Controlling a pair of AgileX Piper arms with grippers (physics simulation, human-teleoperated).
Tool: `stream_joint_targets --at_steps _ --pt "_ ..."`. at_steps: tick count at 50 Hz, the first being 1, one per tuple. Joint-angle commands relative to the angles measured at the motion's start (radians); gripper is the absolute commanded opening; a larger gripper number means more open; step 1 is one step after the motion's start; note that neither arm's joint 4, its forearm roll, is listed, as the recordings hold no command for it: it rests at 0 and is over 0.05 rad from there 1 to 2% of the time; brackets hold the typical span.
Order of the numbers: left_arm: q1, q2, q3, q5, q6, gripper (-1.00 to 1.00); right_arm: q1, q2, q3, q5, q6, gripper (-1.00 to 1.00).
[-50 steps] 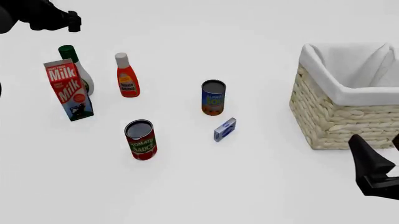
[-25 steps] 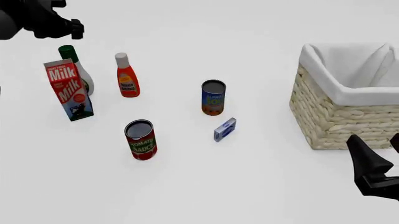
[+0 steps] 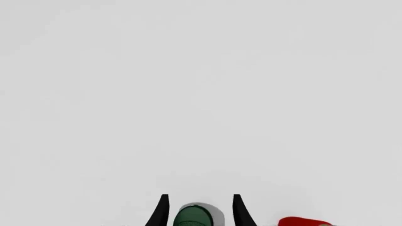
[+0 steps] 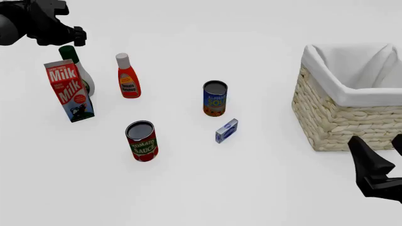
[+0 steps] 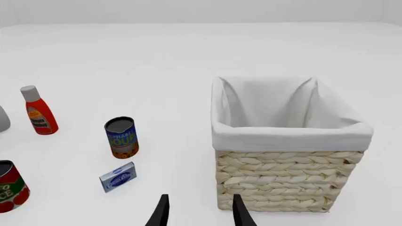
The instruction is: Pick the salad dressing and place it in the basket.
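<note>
left claw [image 4: 76, 34] spread wide above salad dressing [image 4: 74, 59], cap between its fingers, not touching | salad dressing upright on tabletop [image 4: 188, 188] behind milk carton [image 4: 69, 90] | basket [image 4: 351, 94] far right | right claw [image 5: 197, 212] open, near basket

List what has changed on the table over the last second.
The left pincer came down toward the salad dressing and now straddles its green cap, open, not yet gripping. The right pincer barely shifted, open near the basket. Milk carton, cans and the other items kept their places.
</note>
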Motion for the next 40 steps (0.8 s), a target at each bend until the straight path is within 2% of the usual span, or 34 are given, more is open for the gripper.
stream_joint_targets --at_steps 1,40 --pt "0.005 -0.003 0.035 -0.021 -0.001 1.00 0.005 0.018 0.000 -0.016 0.000 1.00" --pt "0.022 0.000 0.119 -0.075 -0.001 1.00 0.023 0.076 0.000 -0.070 -0.004 1.00"
